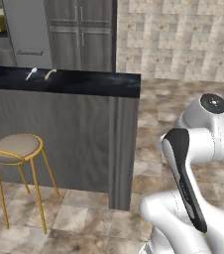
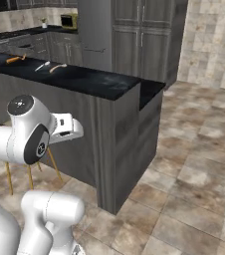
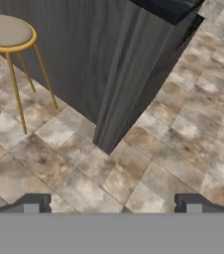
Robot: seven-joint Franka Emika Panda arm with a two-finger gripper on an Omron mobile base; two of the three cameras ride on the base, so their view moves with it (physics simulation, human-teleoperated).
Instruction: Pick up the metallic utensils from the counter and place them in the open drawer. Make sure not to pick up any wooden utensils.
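Glossy black marbled counter (image 1: 84, 82) bears a slim silver spoon (image 1: 31, 74); tool (image 3: 112, 203) gapes empty.

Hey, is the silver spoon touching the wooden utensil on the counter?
Apart. In the left base view the silver spoon and the wooden utensil lie side by side on the counter with bare black top between them.

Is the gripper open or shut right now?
Open. In the hand view the gripper has its two dark fingertips far apart, with bare floor between them and nothing held.
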